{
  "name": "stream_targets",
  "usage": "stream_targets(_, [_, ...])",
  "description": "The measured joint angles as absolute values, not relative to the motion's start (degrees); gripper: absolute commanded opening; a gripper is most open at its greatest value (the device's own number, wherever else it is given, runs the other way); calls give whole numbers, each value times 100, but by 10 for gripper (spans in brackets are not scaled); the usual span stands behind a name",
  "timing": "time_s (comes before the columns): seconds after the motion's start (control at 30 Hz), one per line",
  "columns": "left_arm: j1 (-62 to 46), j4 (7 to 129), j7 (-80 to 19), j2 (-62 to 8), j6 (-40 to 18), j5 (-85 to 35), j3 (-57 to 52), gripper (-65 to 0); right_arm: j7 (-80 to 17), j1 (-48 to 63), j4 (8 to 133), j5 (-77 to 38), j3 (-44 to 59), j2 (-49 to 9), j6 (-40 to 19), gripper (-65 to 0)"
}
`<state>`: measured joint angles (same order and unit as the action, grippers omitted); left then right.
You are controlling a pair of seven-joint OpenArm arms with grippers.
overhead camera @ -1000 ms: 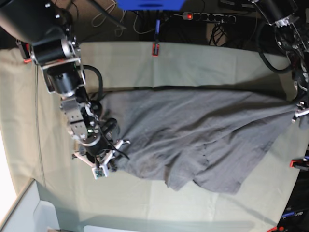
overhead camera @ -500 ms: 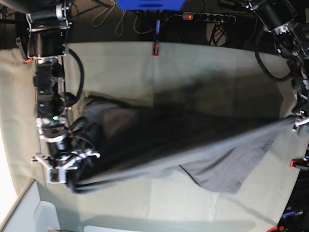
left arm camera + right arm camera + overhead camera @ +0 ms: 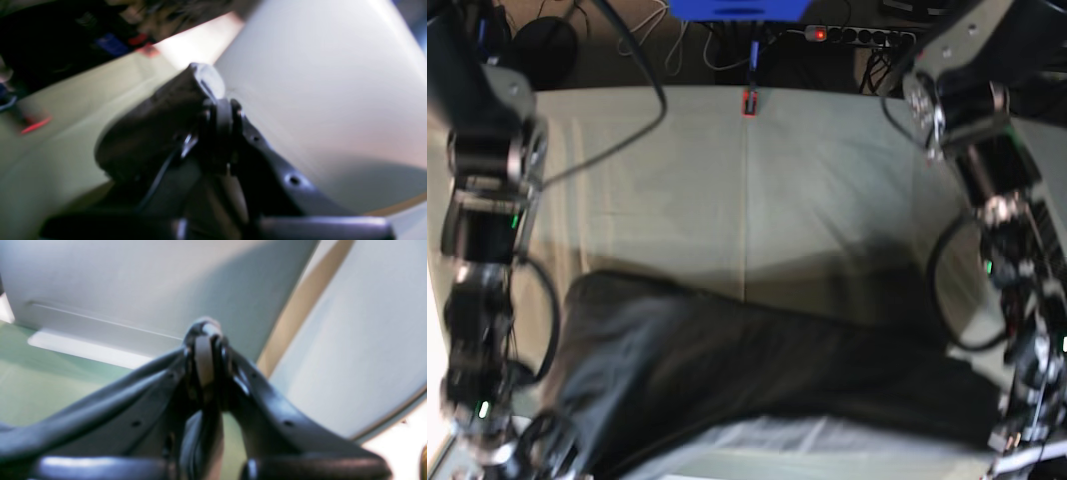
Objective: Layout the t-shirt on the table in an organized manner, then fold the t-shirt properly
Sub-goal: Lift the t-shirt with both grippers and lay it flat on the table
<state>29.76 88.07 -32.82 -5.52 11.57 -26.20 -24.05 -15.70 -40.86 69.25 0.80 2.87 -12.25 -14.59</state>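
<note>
The dark grey t-shirt (image 3: 757, 385) hangs stretched between both grippers, low in the base view, above the table (image 3: 727, 200) with its pale green cloth. My right gripper (image 3: 499, 455), at the base view's bottom left, is shut on a pinch of the shirt; the right wrist view shows its fingertips (image 3: 204, 355) closed on grey cloth (image 3: 200, 440). My left gripper (image 3: 1015, 440), at the bottom right, is shut on the other end; in the blurred left wrist view its tips (image 3: 218, 116) clamp a bunched fold (image 3: 150, 133). The shirt's lower part is in view.
A red-orange clamp (image 3: 749, 102) holds the cloth at the table's far edge, with a power strip (image 3: 857, 35) and cables behind it. A white panel (image 3: 133, 290) fills the background of the right wrist view. A blurred red clamp (image 3: 35, 124) shows in the left wrist view.
Both arms have swung toward the near edge and raised the shirt off the table. It lay across the middle before; now it hangs stretched between the grippers near the camera.
</note>
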Motion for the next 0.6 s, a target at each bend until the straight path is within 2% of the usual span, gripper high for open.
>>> stream_targets(0.2, [4438, 7749, -3358, -543, 1219, -2589, -2018, -649, -1520, -5649, 5876, 82, 283, -1544, -1476, -650])
stream_targets(0.37, [5387, 7166, -3273, -598, 1223, -2602, -1763, -649, -1446, -6217, 5778, 84, 298, -1697, -1472, -650])
stream_targets(0.5, [5474, 7135, -3286, -593, 1221, -2606, -1559, -649, -1476, -5986, 5994, 73, 349, -1699, -1476, -650])
stream_targets(0.6, [5196, 7175, -3247, -598, 1184, -2650, -1507, -649, -1435, -5146, 6490, 71, 515, -1747, -1474, -650])
